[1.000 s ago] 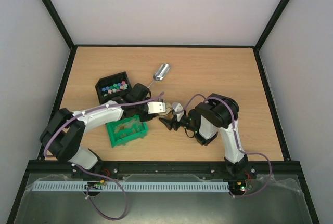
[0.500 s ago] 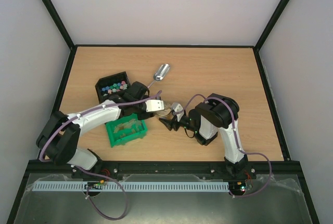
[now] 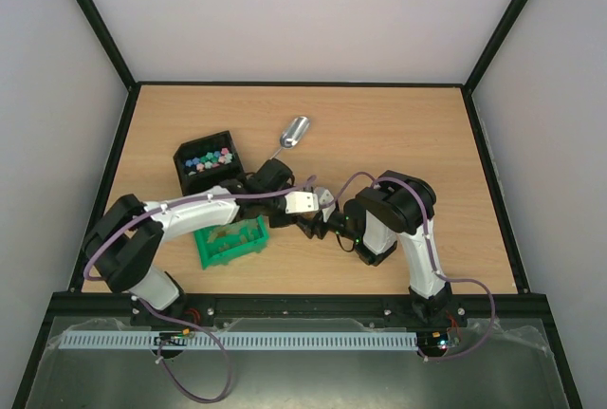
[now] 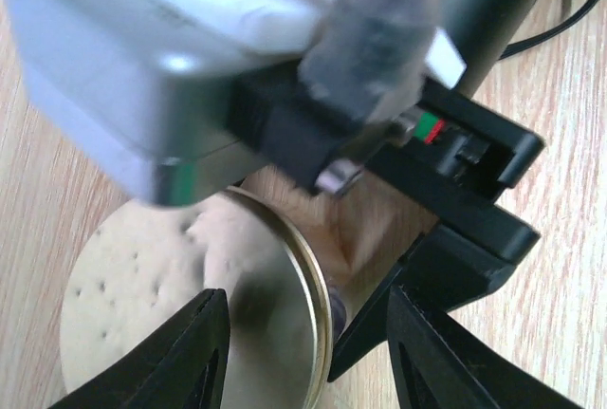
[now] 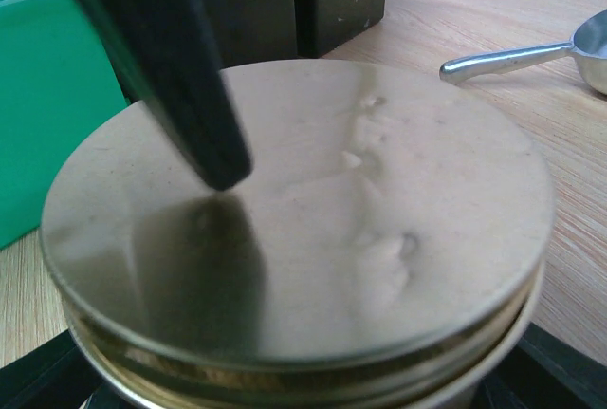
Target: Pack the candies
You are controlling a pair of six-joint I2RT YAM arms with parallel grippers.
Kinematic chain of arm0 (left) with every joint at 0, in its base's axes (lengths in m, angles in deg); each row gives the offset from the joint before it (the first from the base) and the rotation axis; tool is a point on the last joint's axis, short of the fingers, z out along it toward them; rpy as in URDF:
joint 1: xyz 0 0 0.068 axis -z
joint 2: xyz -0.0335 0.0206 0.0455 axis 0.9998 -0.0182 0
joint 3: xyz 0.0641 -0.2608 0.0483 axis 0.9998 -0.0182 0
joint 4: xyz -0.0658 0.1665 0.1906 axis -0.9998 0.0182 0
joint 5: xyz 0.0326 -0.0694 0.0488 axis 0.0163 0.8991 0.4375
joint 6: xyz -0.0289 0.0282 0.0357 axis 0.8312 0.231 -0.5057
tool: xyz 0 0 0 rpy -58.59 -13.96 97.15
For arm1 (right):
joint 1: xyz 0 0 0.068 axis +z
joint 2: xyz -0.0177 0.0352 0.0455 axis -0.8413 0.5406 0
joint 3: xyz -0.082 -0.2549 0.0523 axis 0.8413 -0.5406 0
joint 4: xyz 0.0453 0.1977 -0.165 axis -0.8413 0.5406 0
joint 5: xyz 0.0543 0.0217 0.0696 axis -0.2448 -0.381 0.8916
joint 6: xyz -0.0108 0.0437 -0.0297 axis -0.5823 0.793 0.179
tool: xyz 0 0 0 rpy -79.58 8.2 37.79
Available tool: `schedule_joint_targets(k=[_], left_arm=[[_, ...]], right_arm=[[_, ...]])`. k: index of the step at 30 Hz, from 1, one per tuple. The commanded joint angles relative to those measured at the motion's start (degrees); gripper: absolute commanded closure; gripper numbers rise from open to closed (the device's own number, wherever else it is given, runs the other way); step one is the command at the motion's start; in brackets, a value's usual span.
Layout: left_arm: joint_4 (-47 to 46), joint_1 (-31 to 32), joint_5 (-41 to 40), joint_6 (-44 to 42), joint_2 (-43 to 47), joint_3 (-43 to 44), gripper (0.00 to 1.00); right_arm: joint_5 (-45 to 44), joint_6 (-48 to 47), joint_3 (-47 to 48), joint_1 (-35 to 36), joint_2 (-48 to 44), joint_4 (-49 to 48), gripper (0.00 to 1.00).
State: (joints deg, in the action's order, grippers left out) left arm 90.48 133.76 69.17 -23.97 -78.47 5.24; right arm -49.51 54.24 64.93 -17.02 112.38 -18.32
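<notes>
Bright blue, pink and green candies (image 3: 209, 159) lie in a black box (image 3: 190, 174) at the left. My right gripper (image 5: 303, 385) is shut on a jar, whose gold lid (image 5: 303, 210) fills the right wrist view. The jar sits low between black fingers (image 5: 38, 376) that show at the bottom corners. My left gripper (image 4: 303, 300) hangs open just over the lid (image 4: 190, 314), one finger (image 4: 190, 357) above the lid and the other past its rim. In the top view my left gripper (image 3: 307, 203) covers the jar, right in front of my right gripper (image 3: 315, 222).
A green tray (image 3: 230, 241) lies beside the jar on the left, under my left forearm. The metal scoop (image 3: 294, 132) rests farther back on the table, its handle (image 5: 503, 58) beyond the lid. The black box (image 5: 256, 10) stands farther back, to the left of the jar.
My left gripper's fingers have spread apart over the lid, and the left arm has shifted a little right toward the right gripper. The right arm holds still.
</notes>
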Motion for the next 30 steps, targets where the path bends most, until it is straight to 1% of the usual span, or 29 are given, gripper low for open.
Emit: schedule_joint_targets(k=[1,3,5,11,18,25,28,30], left_arm=[[-2.78,0.71,-2.47,0.95,-0.65,-0.14,0.56],[-3.20,0.03,-3.30,0.62,-0.39,-0.97,0.60],[-3.32,-1.17,-3.31,0.34,-0.03,-1.89,0.62],[-4.42,-3.52,-6.75,-4.16,1.18,-6.46,0.67],[-1.99,-8.04,-7.45,-6.88,4.32,-7.46,0.71],[-0.33,-9.52,-8.46,-7.30,5.94,-6.45,0.71],[4.24,-9.55,-3.64,-5.25,6.54,-2.40,0.68],[8.40,-9.02,2.32,-2.84,6.32,0.98,0.60]], right_arm=[[3.71,4.95,-2.41,1.07,4.82,-8.94,0.57],[3.79,4.95,-2.36,1.07,4.80,-8.96,0.57],[3.86,5.00,-2.38,1.10,4.80,-8.95,0.57],[3.90,5.05,-2.41,1.08,4.76,-8.91,0.57],[3.96,5.05,-2.31,1.07,4.82,-8.93,0.58],[3.89,5.04,-2.42,1.06,4.72,-8.96,0.58],[3.84,4.99,-2.36,1.10,4.69,-8.96,0.58],[3.79,5.05,-2.42,1.07,4.69,-8.91,0.58]])
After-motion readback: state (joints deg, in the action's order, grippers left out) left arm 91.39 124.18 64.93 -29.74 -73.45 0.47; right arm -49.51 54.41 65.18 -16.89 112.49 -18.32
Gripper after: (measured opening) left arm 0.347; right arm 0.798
